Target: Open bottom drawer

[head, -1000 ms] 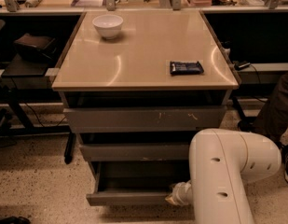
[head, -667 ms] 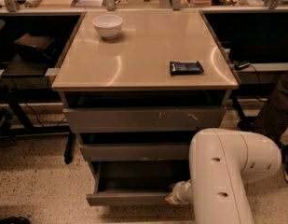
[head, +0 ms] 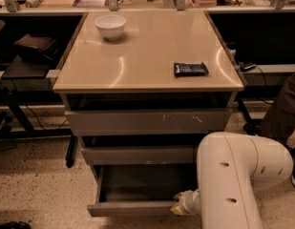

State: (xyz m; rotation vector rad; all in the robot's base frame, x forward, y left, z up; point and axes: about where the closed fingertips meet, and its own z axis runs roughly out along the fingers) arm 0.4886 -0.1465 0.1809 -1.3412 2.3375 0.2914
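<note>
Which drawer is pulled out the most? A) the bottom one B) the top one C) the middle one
A: the bottom drawer sticks out farthest, so its grey inside shows, and the gripper is at the right end of its front.

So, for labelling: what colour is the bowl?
The bowl is white, camera view; gripper at bottom drawer front.

Thick, rounded cream-white arm (head: 233,175) — dark-slotted shell — ending in a pale ribbed gripper (head: 182,205) at the bottom drawer (head: 132,208).

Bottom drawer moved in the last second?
Yes. The bottom drawer sticks out past the middle drawer a little farther than before, pincer at its front's right end.
</note>
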